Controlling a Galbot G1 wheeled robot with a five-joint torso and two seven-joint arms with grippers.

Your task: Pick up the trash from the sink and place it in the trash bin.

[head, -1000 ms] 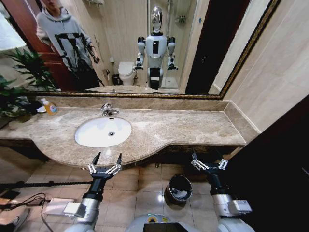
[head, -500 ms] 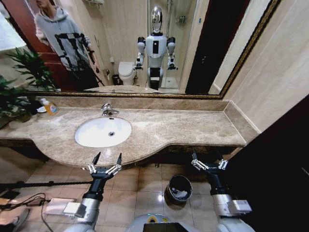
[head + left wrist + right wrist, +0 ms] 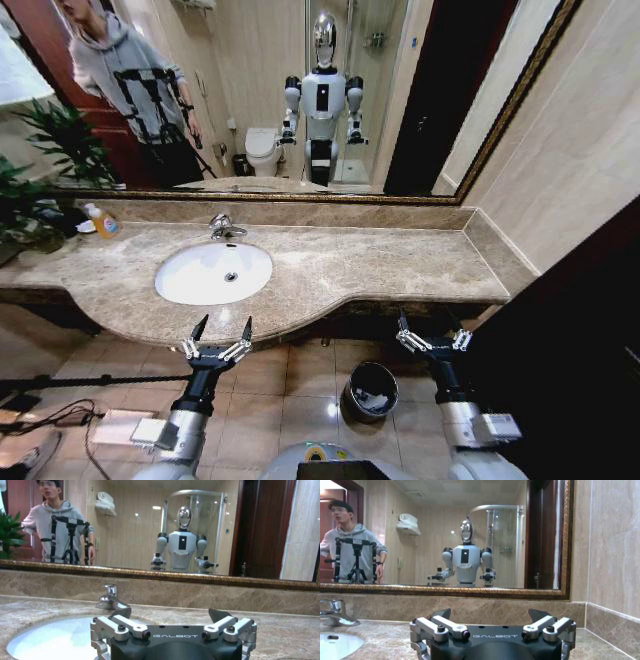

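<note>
Closest to the robot, the trash bin (image 3: 372,390) sits on the floor at about 5 o'clock from the sink, with something pale already inside. The left gripper (image 3: 221,330) and right gripper (image 3: 430,331) hang just before the table (image 3: 380,265) edge, fingers spread wide and holding nothing. Farther back, the sink (image 3: 213,272) looks bare white, with no trash to be seen. The job looks nearly done, so check the sink well before reaching in.

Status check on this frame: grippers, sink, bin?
Left gripper and right gripper open, empty, at counter edge. Sink shows no trash. Trash bin on floor between arms, nothing blocking.
</note>
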